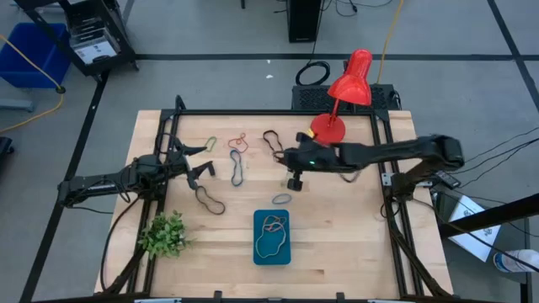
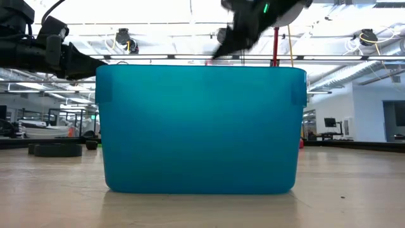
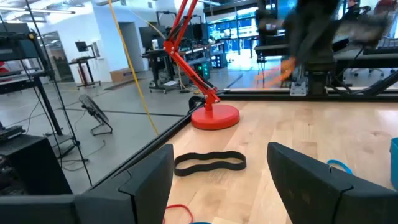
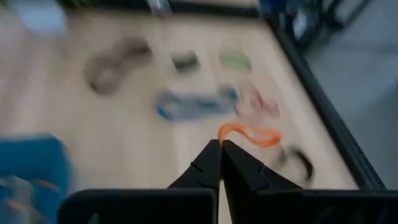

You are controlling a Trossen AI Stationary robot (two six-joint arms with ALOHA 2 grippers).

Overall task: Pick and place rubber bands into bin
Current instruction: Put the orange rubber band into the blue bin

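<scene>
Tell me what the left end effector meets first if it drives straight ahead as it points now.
Probably the right arm, just ahead of the open left end effector; beyond it stands the red lamp's base. Depth is uncertain.

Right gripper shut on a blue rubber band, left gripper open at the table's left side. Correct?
Not blue. The right gripper is shut on an orange rubber band, as the right wrist view shows. The rest stands: the left gripper is open at the table's left side.
</scene>
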